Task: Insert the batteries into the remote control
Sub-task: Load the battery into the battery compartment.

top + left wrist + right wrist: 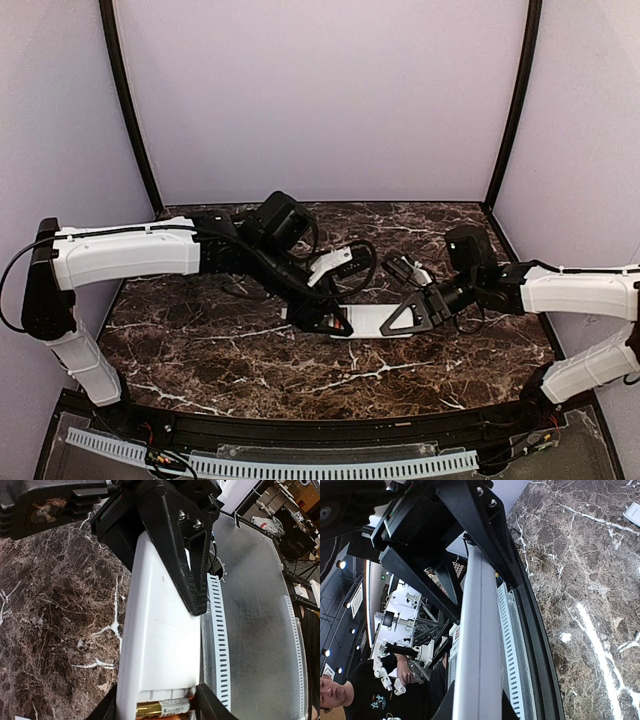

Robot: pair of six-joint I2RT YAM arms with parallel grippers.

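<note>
Marble table (200, 350): has above its middle the remote control (368, 320), white back up and spanned between both arms; it hangs well clear of the stone. Left gripper (328, 322): fingers closed against both long sides of the remote at its open battery end; right gripper (408, 316): clamped on the opposite end. Battery (162, 708), gold-and-black, with an orange-red cell (167, 717) touching it: both lie in the open end, so loading appears nearly done, and the next move likely calls for pressing the cells flat while the right grip steadies the handset.
</note>
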